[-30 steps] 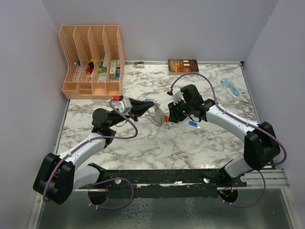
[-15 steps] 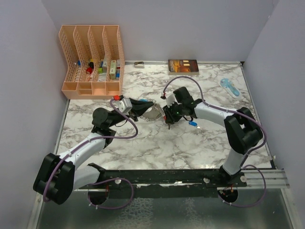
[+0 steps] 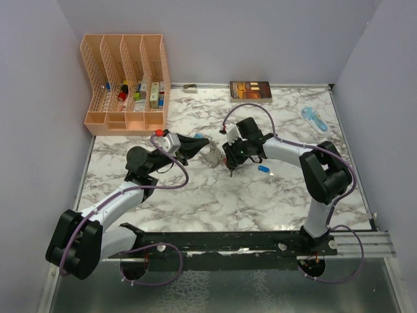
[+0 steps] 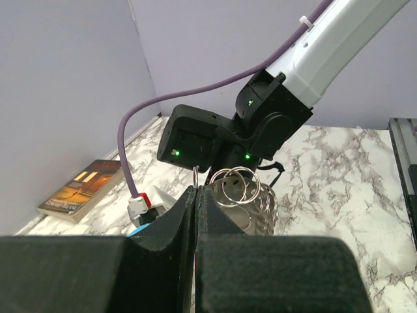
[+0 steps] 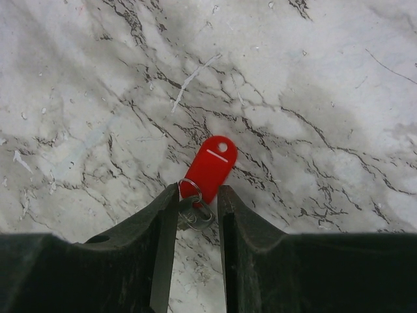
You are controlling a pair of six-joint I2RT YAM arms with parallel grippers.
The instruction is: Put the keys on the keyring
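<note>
**Keyring [image 4: 242, 187] held, red key [image 5: 210, 164] not yet gripped**

Above the middle of the bench [image 3: 215, 208], the keyring hangs from the left claw [image 4: 197, 190], whose jaws are pressed together on one thin wire ring. Just beside it, the right claw [image 5: 197, 195] stands partly apart, around the red key's metal end but not yet gripping it. The tag pokes out past the fingertips and bears a short white line. The blue key [image 3: 264, 169] lies on the bench just right of that claw. The book [image 3: 250, 89] at the far edge has print too small to read.
</note>
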